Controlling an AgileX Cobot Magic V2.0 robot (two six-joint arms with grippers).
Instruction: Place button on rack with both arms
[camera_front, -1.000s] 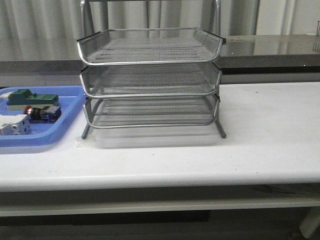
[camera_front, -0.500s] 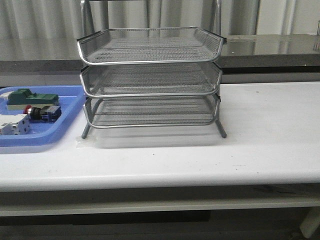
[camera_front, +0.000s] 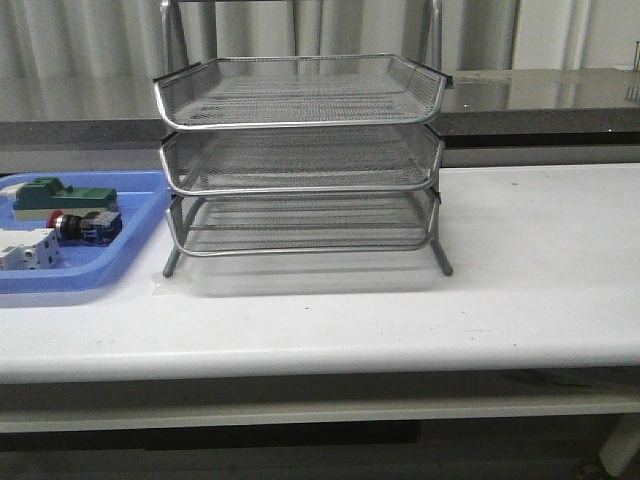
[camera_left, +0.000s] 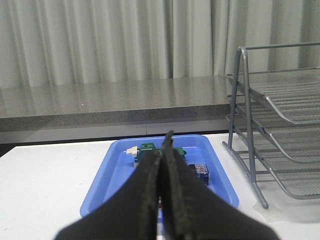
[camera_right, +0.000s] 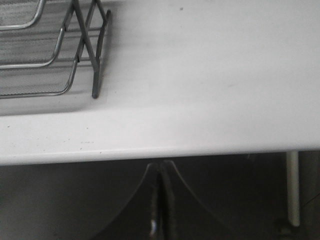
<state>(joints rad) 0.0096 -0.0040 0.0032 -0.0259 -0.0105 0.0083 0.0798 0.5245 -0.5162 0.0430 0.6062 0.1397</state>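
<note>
Overall, nothing had shifted since the earlier frame: the button (camera_front: 76, 227) lay in the blue tray (camera_front: 130, 260) beside the rack (camera_front: 300, 160). Only the wrist views showed the left gripper (camera_left: 161, 155) and right gripper (camera_right: 160, 172), both pressed closed and empty.

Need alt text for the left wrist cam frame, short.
Closed black gripper fingers of the left arm point toward a flat blue plastic tray on a white table. In the tray sit a green-topped block and a small push-button switch with a blue rear block, partly hidden by the fingers. A three-tier silver wire-mesh rack stands beside the tray.
</note>
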